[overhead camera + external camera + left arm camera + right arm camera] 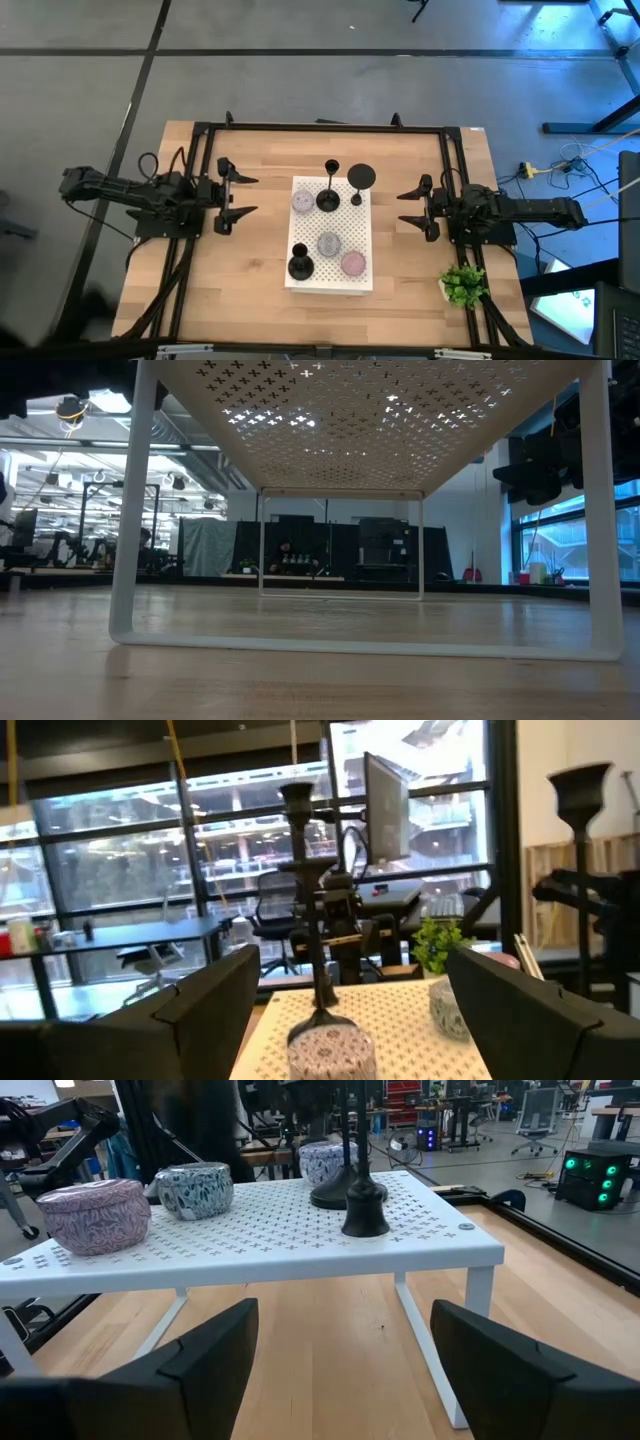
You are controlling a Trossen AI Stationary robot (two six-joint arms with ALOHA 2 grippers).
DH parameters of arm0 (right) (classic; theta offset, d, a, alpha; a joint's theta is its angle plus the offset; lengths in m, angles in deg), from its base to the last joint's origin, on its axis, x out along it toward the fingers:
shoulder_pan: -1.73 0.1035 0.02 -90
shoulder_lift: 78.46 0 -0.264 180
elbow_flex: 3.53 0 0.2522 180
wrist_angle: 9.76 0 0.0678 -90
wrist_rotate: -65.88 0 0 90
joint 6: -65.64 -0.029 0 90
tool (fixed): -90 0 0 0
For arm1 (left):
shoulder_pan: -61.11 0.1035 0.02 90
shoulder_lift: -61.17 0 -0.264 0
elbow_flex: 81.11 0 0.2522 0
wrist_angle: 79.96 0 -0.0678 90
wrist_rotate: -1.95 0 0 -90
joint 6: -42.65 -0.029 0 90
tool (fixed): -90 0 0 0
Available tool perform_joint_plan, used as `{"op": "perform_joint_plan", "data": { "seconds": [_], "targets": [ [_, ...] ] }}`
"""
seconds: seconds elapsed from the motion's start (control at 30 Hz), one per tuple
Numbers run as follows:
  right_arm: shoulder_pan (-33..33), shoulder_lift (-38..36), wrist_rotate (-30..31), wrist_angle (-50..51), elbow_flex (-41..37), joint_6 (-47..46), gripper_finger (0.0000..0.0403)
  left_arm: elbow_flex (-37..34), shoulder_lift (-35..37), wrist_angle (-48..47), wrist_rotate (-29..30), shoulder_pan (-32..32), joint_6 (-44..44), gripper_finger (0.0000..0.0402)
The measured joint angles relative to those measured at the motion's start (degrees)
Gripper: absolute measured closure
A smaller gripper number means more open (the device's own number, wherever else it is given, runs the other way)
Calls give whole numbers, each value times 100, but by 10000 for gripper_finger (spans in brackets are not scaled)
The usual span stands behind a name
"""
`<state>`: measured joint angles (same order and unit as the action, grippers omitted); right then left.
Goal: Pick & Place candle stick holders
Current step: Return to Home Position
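Left gripper (pixel 238 196) wide, clear of shelf (pixel 345 225) edge | right gripper (pixel 411 207) wide, likewise | three candle stick holders (pixel 328 198) atop shelf

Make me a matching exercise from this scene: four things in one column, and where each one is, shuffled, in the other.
1. pink candle tin
2. green plant
3. left gripper
4. right gripper

A. on the wooden table, off the white shelf
B. open, at the shelf's left side
C. on top of the shelf
D. open, at the shelf's right side

Pairs: 1-C, 2-A, 3-B, 4-D
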<state>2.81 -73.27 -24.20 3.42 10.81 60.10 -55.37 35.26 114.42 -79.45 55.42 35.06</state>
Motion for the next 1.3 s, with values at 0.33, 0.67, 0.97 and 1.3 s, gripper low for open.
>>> {"op": "perform_joint_plan", "data": {
  "seconds": [0.33, 0.67, 0.97, 1.3],
  "targets": [
    [2, 0, 0, 0, 1, 0, 106, -389, 146, 77, -460, 742, 312, 80],
    [0, 0, 0, 0, 2, 0, 106, -421, 311, -217, -928, 924, 389, 80],
    [2, 0, 0, 0, 2, 0, 106, -423, 602, -680, -723, 916, 393, 80],
    [0, 0, 0, 0, 2, 0, 106, -588, 993, -874, -718, 906, 458, 80]
  ]
}}
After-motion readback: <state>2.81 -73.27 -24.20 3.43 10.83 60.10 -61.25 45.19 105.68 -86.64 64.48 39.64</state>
